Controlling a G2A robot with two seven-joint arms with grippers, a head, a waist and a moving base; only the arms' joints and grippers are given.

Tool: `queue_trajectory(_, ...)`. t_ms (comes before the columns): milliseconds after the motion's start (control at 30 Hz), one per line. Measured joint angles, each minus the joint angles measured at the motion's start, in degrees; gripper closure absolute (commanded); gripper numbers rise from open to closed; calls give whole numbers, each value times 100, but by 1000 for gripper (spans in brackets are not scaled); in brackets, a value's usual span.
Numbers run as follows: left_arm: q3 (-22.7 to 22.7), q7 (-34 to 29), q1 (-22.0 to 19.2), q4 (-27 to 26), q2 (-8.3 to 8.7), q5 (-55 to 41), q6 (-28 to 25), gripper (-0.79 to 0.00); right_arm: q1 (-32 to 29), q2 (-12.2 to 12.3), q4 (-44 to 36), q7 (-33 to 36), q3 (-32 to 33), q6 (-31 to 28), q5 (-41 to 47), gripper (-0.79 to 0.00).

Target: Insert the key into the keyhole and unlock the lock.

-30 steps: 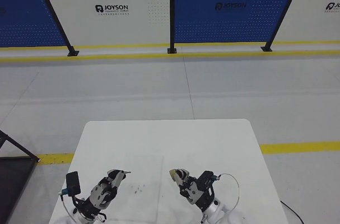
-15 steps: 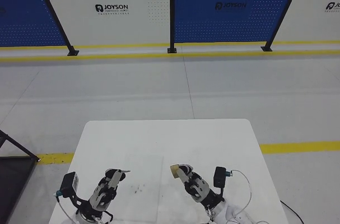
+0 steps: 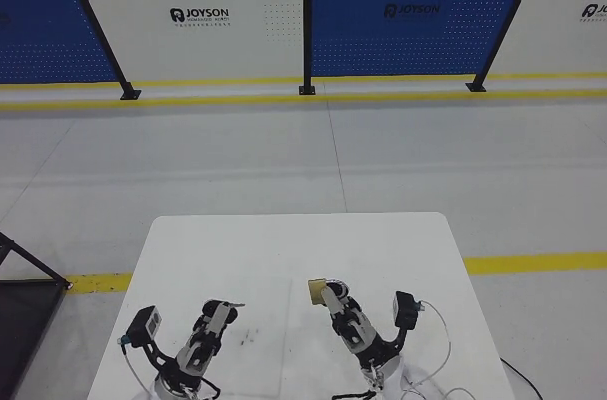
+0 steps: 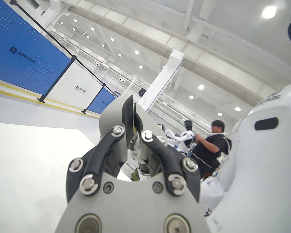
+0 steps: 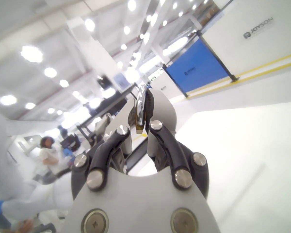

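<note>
Top view: both grippers were held well above the near end of the table [image 3: 283, 240], one to each side. The right gripper [image 3: 329, 294] was clamped on the lock [image 3: 317, 291], with the brass body held up off the table at the fingertips. The left gripper [image 3: 226, 309] was closed on the key [image 3: 235, 304], a thin sliver poking out past its tips. Right wrist view: the lock was seen edge-on, pinched firmly in the grip. Left wrist view: the grip was shut tight with only a narrow edge of the key showing, and which way the blade faced could not be told. Key and lock were well apart, with bare table between them, and the key was not yet in the keyhole. Judgement: both parts were in hand and the step was the approach before insertion. The next move would call for turning the keyhole face toward the key, lining the blade up with the slot and closing the gap slowly. The keyhole itself could not be made out.
</note>
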Motion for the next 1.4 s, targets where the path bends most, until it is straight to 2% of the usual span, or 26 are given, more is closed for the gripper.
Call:
queue_trajectory(200,615,-146,-165,-25,70,-957,0,0,18,-66,125,-492,-211,-584,284,0)
queue_trajectory(400,1017,-344,-302,-106,132,-1313,0,0,101,-154,179,-685,-484,-637,153,0)
queue_trajectory(633,1333,-158,-454,5,126,-913,0,0,271,-257,379,-775,-764,-450,-50,0)
queue_trajectory(1000,1749,631,-753,351,33,-238,0,0,298,-328,466,-1015,-866,-475,-208,0)
queue_trajectory(1400,1901,1104,-912,522,-14,28,0,0,311,-368,471,-1012,-913,-441,-319,0)
